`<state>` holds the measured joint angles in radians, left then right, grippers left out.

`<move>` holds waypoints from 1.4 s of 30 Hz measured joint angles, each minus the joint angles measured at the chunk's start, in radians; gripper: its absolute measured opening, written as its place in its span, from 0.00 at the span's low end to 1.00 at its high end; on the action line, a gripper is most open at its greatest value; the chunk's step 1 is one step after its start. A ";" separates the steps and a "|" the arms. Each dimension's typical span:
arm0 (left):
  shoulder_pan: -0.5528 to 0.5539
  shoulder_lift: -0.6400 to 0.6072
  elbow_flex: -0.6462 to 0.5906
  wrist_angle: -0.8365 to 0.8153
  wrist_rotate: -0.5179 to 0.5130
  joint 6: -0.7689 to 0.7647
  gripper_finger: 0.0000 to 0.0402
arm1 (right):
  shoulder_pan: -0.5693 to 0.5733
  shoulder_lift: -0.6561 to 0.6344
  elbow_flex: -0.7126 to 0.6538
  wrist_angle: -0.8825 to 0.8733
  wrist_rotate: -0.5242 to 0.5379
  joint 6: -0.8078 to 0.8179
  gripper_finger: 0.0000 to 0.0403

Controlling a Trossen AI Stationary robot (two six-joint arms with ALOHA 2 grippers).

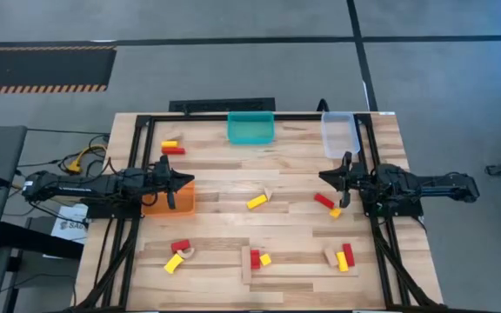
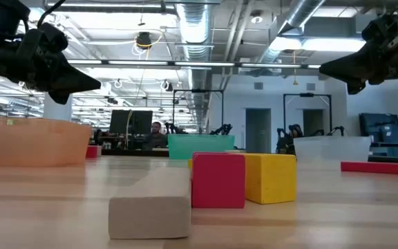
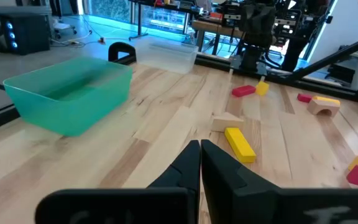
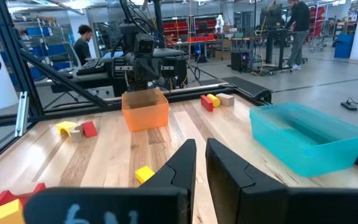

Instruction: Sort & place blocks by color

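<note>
The blocks lay scattered over the wooden tabletop (image 1: pixel 294 165), none of them in a bin. At the far left, a yellow block (image 1: pixel 170 143) sat touching a red block (image 1: pixel 176 150) near the back edge. Just in front of them the left pincer (image 1: pixel 174 179) hung over the orange bin (image 1: pixel 169 200), its fingers (image 3: pixel 188 165) pressed together and holding nothing. Near the front left corner a red block (image 1: pixel 180 247), a pale wooden arch (image 1: pixel 188 253) and a yellow bar (image 1: pixel 174 263) were bunched together. A teal bin (image 1: pixel 250 127) stood at the back edge, around the middle. In front of it, near the centre, a yellow bar (image 1: pixel 257 202) lay tilted beside a small pale wooden wedge (image 1: pixel 268 194). Farther forward a red cube (image 1: pixel 255 258) and a yellow cube (image 1: pixel 266 259) sat side by side, just beside a long pale wooden bar (image 1: pixel 245 264). To the right, a red bar (image 1: pixel 323 201) and a small yellow piece (image 1: pixel 335 211) lay just below the right pincer (image 1: pixel 346 178), whose fingers (image 4: pixel 185 158) were slightly open and held nothing. A clear bin (image 1: pixel 339 135) stood at the back right. Near the front right, a red bar (image 1: pixel 348 254), a yellow bar (image 1: pixel 341 262) and a pale wooden piece (image 1: pixel 330 257) were clustered together.
</note>
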<state>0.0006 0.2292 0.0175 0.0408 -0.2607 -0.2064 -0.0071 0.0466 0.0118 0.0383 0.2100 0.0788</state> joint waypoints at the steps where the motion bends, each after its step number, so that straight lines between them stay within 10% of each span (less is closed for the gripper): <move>1: 0.000 0.000 0.000 0.000 0.000 0.000 0.00 | 0.000 0.000 0.000 0.000 0.000 0.000 0.15; 23: 0.000 0.000 0.000 0.000 0.000 -0.010 0.00 | 0.000 0.000 0.000 0.000 0.000 0.000 0.15; 34: 0.000 0.000 -0.001 0.274 0.010 -0.679 0.00 | -0.002 0.000 0.000 0.009 0.000 0.000 0.15; 42: 0.000 0.065 0.134 0.470 -0.106 -0.381 0.00 | -0.011 -0.001 0.000 0.263 0.033 0.013 0.15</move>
<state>0.0006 0.2943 0.1516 0.5110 -0.3663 -0.5871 -0.0179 0.0460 0.0122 0.3017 0.2433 0.0917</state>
